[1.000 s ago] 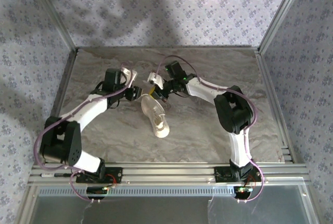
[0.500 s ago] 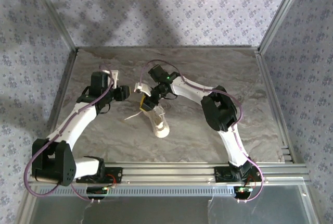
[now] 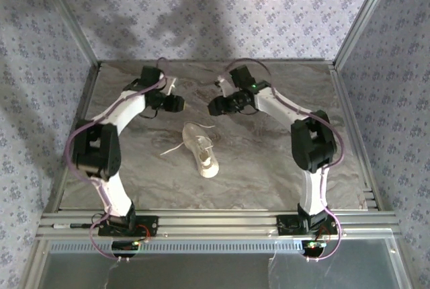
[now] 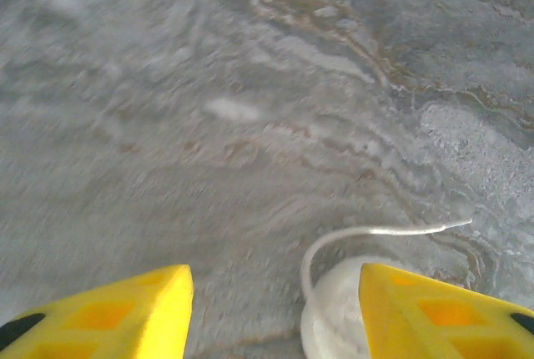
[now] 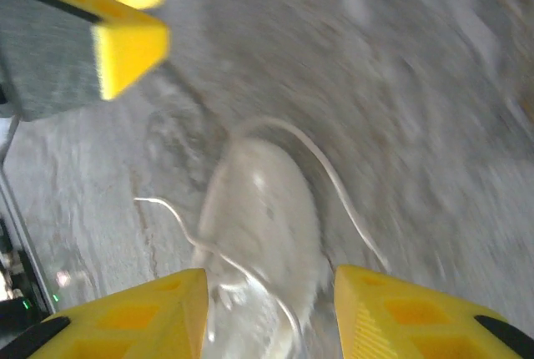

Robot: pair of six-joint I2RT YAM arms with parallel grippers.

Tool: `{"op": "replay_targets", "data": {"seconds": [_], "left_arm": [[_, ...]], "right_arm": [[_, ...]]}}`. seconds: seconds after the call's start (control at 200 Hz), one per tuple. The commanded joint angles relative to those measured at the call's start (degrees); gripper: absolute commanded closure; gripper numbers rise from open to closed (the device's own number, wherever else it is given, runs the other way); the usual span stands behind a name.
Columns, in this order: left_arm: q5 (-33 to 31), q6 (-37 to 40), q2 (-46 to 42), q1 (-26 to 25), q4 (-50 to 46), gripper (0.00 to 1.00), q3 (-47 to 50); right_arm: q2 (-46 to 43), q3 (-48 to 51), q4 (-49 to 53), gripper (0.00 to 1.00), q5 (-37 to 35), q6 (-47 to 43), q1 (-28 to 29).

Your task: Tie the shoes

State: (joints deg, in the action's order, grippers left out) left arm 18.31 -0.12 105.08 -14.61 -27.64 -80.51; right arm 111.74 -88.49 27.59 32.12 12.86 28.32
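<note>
The right gripper has let go of its lace, and both arms have drawn back beyond the sneaker. The left gripper hangs past its far-left side. Both sets of fingers are spread and empty. The laces trail loose beside the sneaker, so the knot likely needs another try.

Grey marbled table w/ white sneaker lying mid, laces loose.

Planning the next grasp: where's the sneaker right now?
In the top view the sneaker lies mid-table, slightly left of centre. It is nearer the arm bases than the left claw and right claw, and touches neither.
</note>
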Motion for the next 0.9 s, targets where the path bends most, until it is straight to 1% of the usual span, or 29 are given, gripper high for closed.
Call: {"op": "replay_targets", "data": {"seconds": [0.0,0.12,0.175,0.275,0.32,0.365,0.395,0.43,0.51,0.575,0.66,0.725,0.894], "left_arm": [[2.20,9.42,5.75,-4.09,-7.27,0.46,-7.42],[2.35,18.94,11.11,-8.42,-9.15,0.46,-12.85],[2.60,23.31,12.71,-9.97,-9.36,0.46,-13.91],[2.59,27.77,14.49,-11.22,-8.07,0.46,-13.99],[1.06,26.52,15.10,-10.95,-6.99,0.46,-14.12],[0.20,23.54,15.40,-9.90,-6.30,0.46,-14.40],[1.18,21.43,15.27,-8.78,-6.00,0.46,-14.41],[2.96,18.69,14.52,-7.28,-4.93,0.47,-13.55],[6.05,14.40,11.32,-4.32,-0.14,0.48,-8.42],[5.52,14.13,8.41,-3.51,1.85,0.48,-4.58],[2.99,14.62,6.04,-3.24,1.08,0.48,-1.88],[2.38,14.54,4.80,-2.99,0.78,0.48,-0.33],[1.60,13.50,1.57,-2.70,2.53,0.48,3.64]], "right_arm": [[-3.32,7.76,-0.65,0.55,-4.87,14.94,0.92],[-4.85,12.28,-1.08,0.54,-7.35,21.32,1.53],[-4.95,13.32,-0.99,0.54,-7.86,22.72,1.60],[-4.99,14.95,-2.87,0.54,-9.68,24.40,1.66],[-4.54,14.69,-4.09,0.54,-9.86,24.14,1.37],[-3.50,13.34,-4.52,0.54,-10.25,23.67,1.39],[-2.47,11.98,-3.99,0.54,-10.73,23.65,1.39],[-0.95,9.92,-3.43,0.54,-10.73,21.41,1.35],[2.59,5.70,-3.41,0.54,-9.23,21.33,1.09],[5.24,2.77,-3.45,0.54,-8.36,21.50,1.29],[8.70,-1.36,-1.98,0.54,-7.97,21.33,1.69],[11.21,-4.15,-0.53,0.54,-7.56,21.15,2.00],[15.17,-7.71,0.78,0.56,-6.63,21.50,2.63]]}}
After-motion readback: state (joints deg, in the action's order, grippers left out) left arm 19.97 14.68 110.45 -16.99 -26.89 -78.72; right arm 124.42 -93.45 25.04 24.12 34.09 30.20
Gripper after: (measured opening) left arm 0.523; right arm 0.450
